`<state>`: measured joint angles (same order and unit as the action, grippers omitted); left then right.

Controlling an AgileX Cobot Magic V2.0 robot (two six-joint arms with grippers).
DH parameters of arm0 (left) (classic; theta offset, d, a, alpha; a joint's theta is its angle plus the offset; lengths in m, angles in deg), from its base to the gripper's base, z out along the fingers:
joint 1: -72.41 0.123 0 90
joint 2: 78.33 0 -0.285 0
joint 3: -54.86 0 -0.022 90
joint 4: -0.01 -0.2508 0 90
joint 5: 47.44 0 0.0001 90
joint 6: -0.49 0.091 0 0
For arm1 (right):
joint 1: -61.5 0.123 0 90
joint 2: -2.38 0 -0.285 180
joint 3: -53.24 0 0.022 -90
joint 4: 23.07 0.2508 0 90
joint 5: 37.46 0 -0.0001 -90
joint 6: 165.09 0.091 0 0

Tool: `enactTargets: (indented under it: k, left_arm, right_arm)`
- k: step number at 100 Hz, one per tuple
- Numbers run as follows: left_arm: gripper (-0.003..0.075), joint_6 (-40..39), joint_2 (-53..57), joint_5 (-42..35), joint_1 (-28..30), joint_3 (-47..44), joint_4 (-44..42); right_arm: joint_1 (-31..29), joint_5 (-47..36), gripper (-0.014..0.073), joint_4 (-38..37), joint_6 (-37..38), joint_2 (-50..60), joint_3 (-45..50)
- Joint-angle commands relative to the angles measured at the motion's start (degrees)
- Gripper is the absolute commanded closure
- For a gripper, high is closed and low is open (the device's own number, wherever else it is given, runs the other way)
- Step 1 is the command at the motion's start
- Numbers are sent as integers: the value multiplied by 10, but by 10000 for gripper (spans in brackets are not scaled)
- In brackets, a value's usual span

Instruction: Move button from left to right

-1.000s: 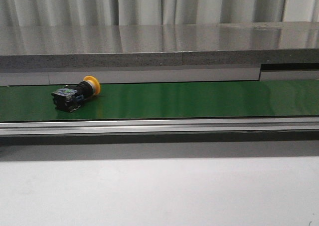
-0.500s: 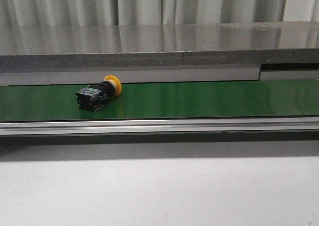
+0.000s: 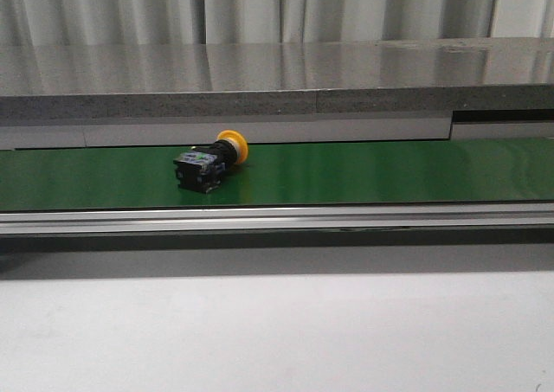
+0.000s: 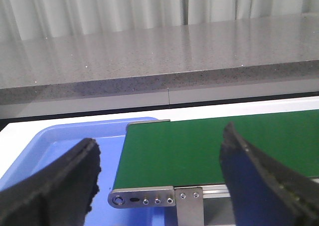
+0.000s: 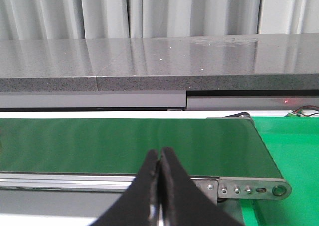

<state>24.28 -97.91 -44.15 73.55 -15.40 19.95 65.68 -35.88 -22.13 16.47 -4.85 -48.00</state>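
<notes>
The button lies on its side on the green conveyor belt, left of the middle in the front view, its yellow cap toward the back right and its black block toward the front left. Only a sliver of it shows at the left edge of the right wrist view, and it does not show in the left wrist view. My left gripper is open and empty, its fingers wide apart over the belt's left end. My right gripper is shut and empty, in front of the belt's right end. Neither gripper shows in the front view.
A blue tray sits past the belt's left end. A green mat lies past the belt's right end. A grey stone-like ledge runs behind the belt, a metal rail along its front, and a white table surface lies in front.
The button has travelled to the right along the belt, from far left toward the middle, keeping the same pose. The grippers are not seen in the earlier frames.
</notes>
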Motion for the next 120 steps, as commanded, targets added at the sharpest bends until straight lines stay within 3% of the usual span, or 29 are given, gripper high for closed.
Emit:
enactTargets:
  k: [1,9,33,86,120]
  left_arm:
    - [245,-1,-7,-51,-4,16,7]
    - [328,-1,-7,-55,-4,16,7]
    - [740,-1,-7,-65,-4,16,7]
    - [741,-1,-7,-64,-4,16,7]
    - [741,-1,-7,-64,-4,16,7]
  right_arm:
    - [0,-48,662,-6,-1,12,-8]
    - [0,-48,662,-6,-1,12,-8]
    - [0,-48,662,-9,-1,12,-8]
    - [0,-54,662,-6,-2,12,-10]
    - [0,66,662,-6,-2,-25,-120]
